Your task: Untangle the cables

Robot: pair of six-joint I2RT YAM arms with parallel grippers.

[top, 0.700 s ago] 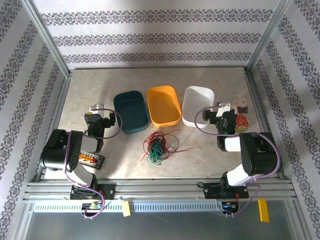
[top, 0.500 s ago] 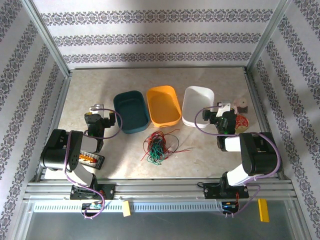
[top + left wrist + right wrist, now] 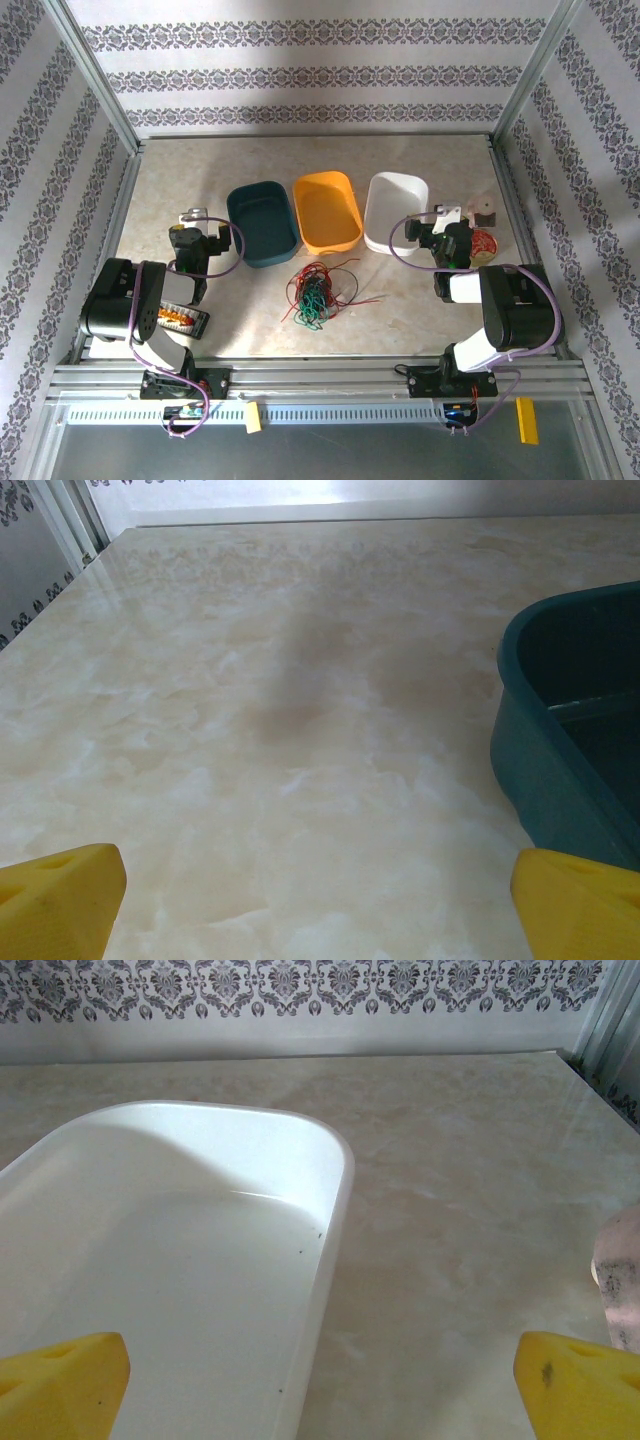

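While folded back, hovering low with left hand point(image 3: 320, 900) and right hand point(image 3: 320, 1385) spread wide, empty, at 10 and 2 o'clock of cables point(image 3: 318, 292).

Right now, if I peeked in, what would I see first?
A row of bright tubs in the middle: teal tub, orange tub, white tub. Just in front of the orange one lies a messy knot of red, green and black cables. The left arm and right arm sit to either side.
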